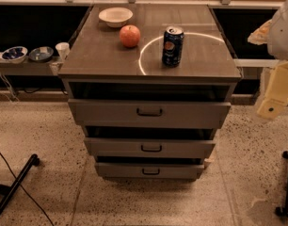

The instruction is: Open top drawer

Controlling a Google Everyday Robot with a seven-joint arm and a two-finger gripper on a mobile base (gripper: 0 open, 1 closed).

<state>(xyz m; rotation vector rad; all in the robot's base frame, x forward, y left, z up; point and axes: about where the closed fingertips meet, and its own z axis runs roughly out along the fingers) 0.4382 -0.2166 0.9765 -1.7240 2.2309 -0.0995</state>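
Note:
The top drawer is the widest of three grey drawers in a cabinet in the middle of the view. It has a flat front with a small dark handle at its centre. It stands partly pulled out, with a dark gap above its front. My gripper is at the right edge of the view, a pale yellow part below a white arm. It hangs to the right of the cabinet, higher than the top drawer, and touches nothing.
Two narrower drawers sit below, also slightly out. On the cabinet top stand a white bowl, a red apple and a dark soda can. Bowls and a cup sit on a shelf at left. A black stand leg lies on the floor at left.

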